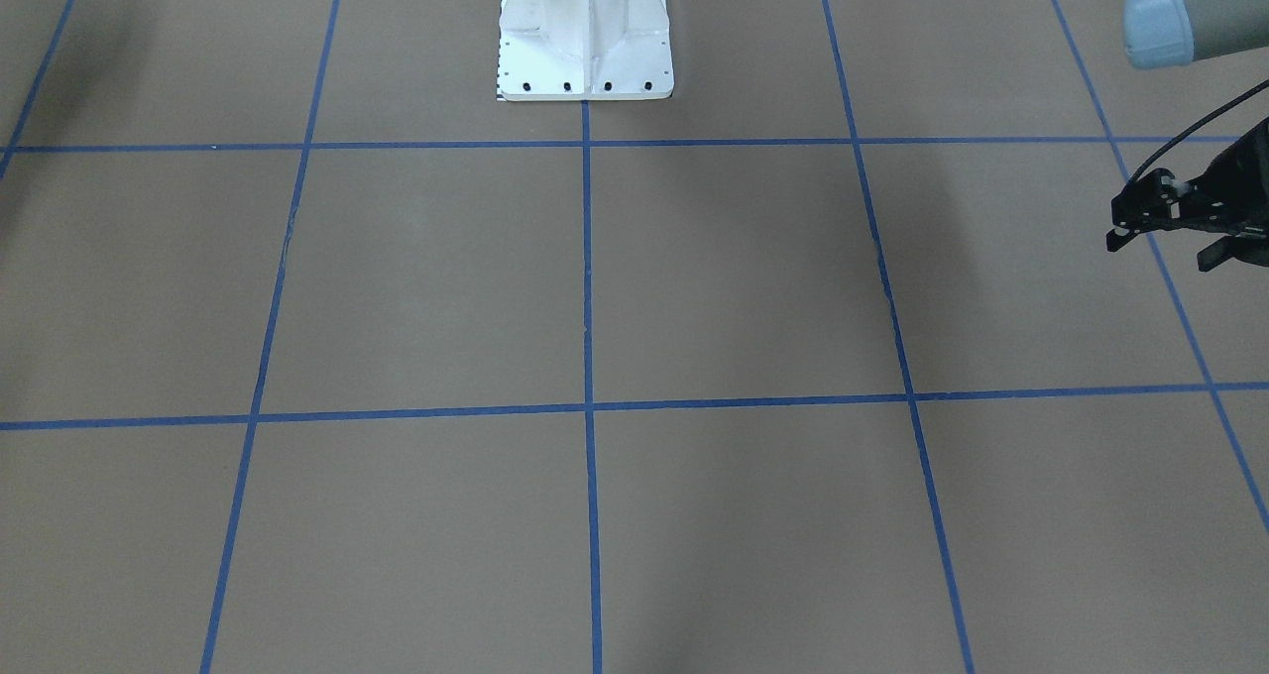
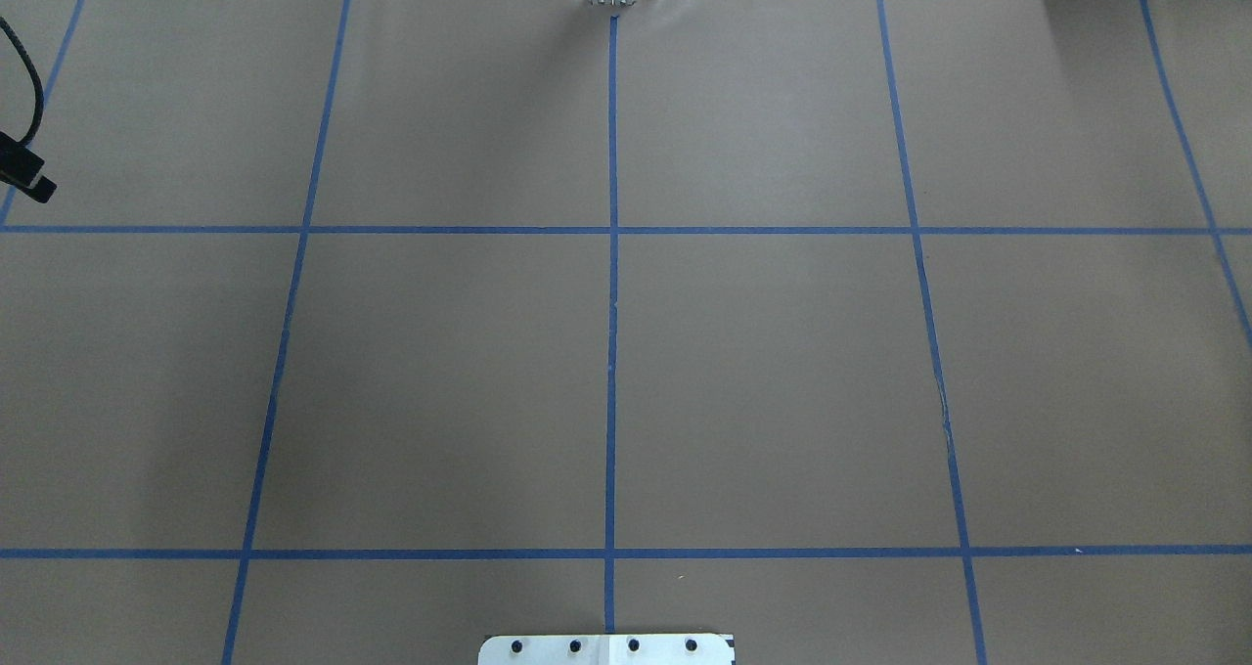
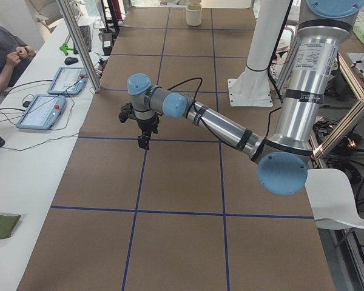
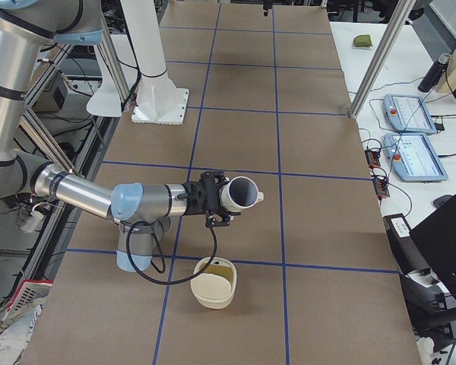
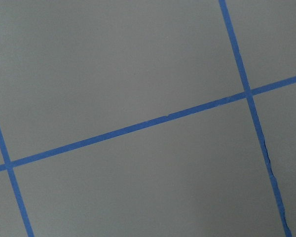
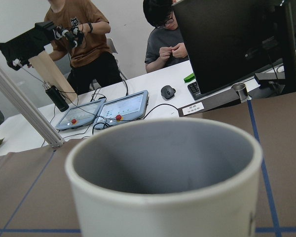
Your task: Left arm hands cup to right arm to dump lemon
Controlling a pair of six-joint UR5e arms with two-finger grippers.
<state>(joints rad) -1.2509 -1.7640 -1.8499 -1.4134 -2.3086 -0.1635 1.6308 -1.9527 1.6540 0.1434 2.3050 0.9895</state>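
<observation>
The white cup [image 4: 241, 193] is lifted above the table and tipped on its side, mouth facing away from the right arm [image 4: 83, 196]. My right gripper [image 4: 216, 199] grips it. In the right wrist view the cup [image 6: 163, 163] fills the lower middle of the frame and its grey inside shows no lemon. Below the cup stands a cream bowl [image 4: 213, 290] with yellow-green lemon [image 4: 219, 271] in it. My left gripper [image 1: 1162, 250] hangs at the table's other end, empty, its two dark prongs apart; it also shows in the exterior left view [image 3: 144, 132].
The white robot base [image 1: 585, 40] stands at the table's middle edge. Brown table mat with blue tape grid [image 2: 612, 352]. Two operators [image 6: 79, 44] and two tablets [image 4: 410, 137] are at the side bench. A metal post [image 4: 376, 61] stands at the table's edge.
</observation>
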